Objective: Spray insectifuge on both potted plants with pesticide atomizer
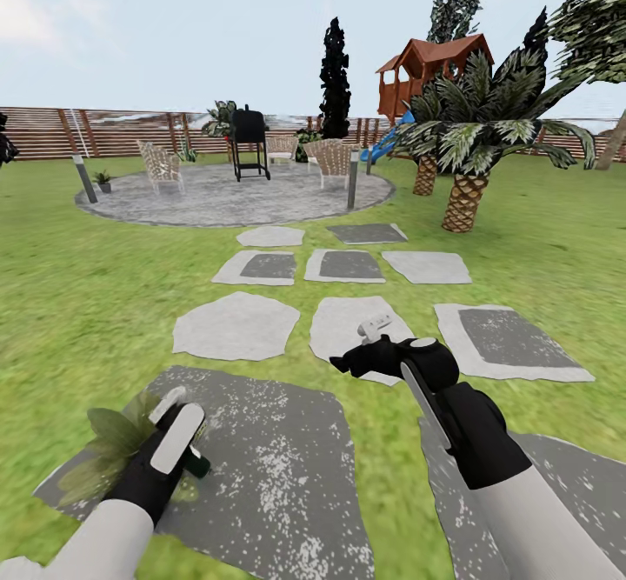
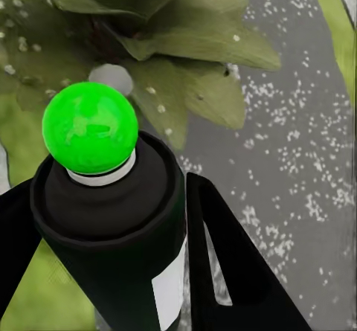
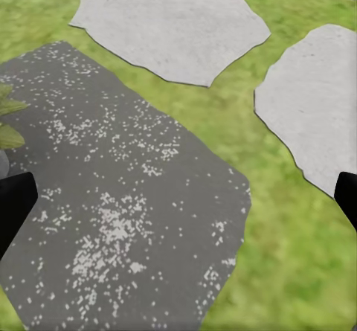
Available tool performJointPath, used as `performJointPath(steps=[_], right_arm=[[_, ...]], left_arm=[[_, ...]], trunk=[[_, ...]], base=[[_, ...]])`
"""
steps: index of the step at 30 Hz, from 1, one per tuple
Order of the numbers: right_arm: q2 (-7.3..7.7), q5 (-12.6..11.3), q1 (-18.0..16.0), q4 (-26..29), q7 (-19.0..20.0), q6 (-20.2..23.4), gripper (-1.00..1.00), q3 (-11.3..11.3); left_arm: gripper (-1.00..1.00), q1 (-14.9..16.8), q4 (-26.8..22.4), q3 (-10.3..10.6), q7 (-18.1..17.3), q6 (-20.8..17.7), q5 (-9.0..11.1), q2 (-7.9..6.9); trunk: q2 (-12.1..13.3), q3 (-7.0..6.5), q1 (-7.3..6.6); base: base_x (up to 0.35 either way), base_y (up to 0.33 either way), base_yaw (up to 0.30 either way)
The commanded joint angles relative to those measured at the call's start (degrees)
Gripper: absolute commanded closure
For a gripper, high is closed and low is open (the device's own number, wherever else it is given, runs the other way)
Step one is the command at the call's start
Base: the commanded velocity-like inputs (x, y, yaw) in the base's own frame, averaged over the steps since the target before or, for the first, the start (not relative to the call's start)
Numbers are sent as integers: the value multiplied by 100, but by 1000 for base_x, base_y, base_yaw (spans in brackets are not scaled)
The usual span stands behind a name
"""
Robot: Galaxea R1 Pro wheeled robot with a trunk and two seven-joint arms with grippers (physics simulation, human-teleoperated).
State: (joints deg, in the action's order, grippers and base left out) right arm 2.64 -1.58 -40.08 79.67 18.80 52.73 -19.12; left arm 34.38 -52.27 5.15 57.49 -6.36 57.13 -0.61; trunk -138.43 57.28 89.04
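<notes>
My left gripper (image 1: 178, 425) is shut on the pesticide atomizer (image 1: 198, 463), a slim dark bottle with a white label band. The left wrist view shows its bright green round tip (image 2: 89, 126) pointing at a potted plant (image 2: 175, 56) with pale-speckled leaves just ahead. That plant (image 1: 111, 443) sits low on a dark paving slab (image 1: 278, 467), right beside the left gripper. A second small potted plant (image 1: 103, 182) in a grey pot stands far off at the round patio's left edge. My right gripper (image 1: 358, 347) hovers open above the stepping stones, nothing between its fingers (image 3: 15, 208).
Pale stepping stones (image 1: 235, 326) lead over the lawn to a round stone patio (image 1: 235, 197) with chairs, a black grill (image 1: 249, 141) and grey bollard lamps (image 1: 84, 178). Palms (image 1: 465, 141) and a wooden playhouse (image 1: 426, 71) stand right. A slat fence (image 1: 104, 132) closes the back.
</notes>
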Motion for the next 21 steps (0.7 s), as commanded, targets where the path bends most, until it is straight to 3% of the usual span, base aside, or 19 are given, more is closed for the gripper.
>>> performJointPath(steps=[1, 9, 12, 16, 18, 21], right_arm=[[0, 0, 0, -2, -3, 0, -100, -2], [0, 0, 0, -4, -2, 0, -100, -1], [0, 0, 3, -4, -4, 0, -100, 0], [0, 0, 0, -4, -5, 0, -100, -3], [0, 0, 0, -4, -3, 0, -100, -2], [0, 0, 0, -4, -1, 0, -100, -3]], left_arm=[[100, -1, -82, -16, 95, -3, 0, -5], [100, -24, -352, -39, 279, 44, -20, -10], [100, -43, -516, -22, 710, 65, -36, -10], [100, -62, -317, 20, 766, 99, -553, 19], [100, -63, -61, 46, 763, 232, -691, 45], [100, -63, 181, 56, 728, 420, -726, 38]], trunk=[[0, 0, 0], [0, 0, 0], [0, 0, 0], [0, 0, 0], [0, 0, 0], [0, 0, 0]], base=[[0, 0, 0], [0, 0, 0], [0, 0, 0], [0, 0, 0], [0, 0, 0], [0, 0, 0]])
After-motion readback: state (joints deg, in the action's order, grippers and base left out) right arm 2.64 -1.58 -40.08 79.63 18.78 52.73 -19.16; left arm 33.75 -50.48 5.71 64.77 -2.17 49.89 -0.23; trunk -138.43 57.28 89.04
